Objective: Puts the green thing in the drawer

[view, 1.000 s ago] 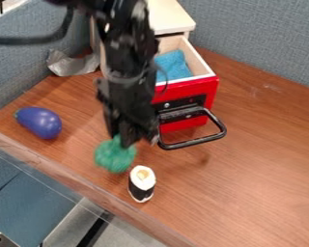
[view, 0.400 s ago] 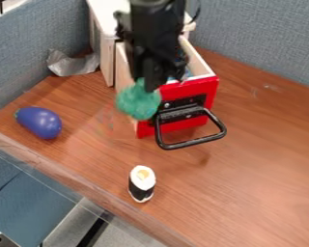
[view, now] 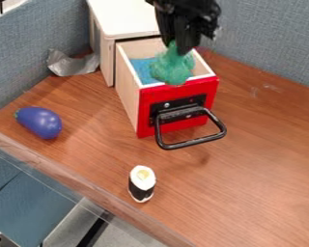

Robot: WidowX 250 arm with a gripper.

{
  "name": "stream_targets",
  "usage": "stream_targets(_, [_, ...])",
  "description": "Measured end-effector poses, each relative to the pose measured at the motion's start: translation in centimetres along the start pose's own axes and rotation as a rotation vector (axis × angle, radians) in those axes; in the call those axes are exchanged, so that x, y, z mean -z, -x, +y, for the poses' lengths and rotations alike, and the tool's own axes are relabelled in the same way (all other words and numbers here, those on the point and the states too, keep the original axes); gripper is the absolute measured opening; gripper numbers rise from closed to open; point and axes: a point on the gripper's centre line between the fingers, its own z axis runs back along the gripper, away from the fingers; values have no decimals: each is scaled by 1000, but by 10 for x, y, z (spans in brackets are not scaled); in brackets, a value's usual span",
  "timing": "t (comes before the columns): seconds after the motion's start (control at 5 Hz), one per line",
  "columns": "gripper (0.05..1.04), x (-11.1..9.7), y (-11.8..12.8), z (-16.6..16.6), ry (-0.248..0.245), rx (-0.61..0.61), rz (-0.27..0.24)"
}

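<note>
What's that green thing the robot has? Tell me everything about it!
The green thing is a lumpy, bunched-up clump with a bumpy edge. It looks soft, maybe cloth or mesh. Its narrow top is pinched in the black gripper, and the wider part hangs below. It hides part of the blue thing inside the open drawer. I can't tell whether it touches either.

Office setting, fabric partitions [view: 273, 41], wood-grain desk [view: 254, 173]

From my fixed camera, I looked down at a slant across the worktop [view: 260, 164], fairly close, over its near edge towards its far edge.
</note>
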Motion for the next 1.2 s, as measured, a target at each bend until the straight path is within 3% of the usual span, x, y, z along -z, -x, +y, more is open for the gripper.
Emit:
stream_targets(0.2, [269, 23, -7, 25, 76, -90, -1])
stream_targets(0.4, [269, 38, -9, 45, 91, -152, 5])
stream_targets(0.6, [266, 53, -6, 56, 99, -164, 33])
stream_targets(0.8, [265, 63, -14, 60, 108, -154, 31])
stream_targets(1.0, [326, 66, -21, 64, 106, -139, 21])
stream_targets(1.2, [626, 67, -24, 62, 91, -129, 12])
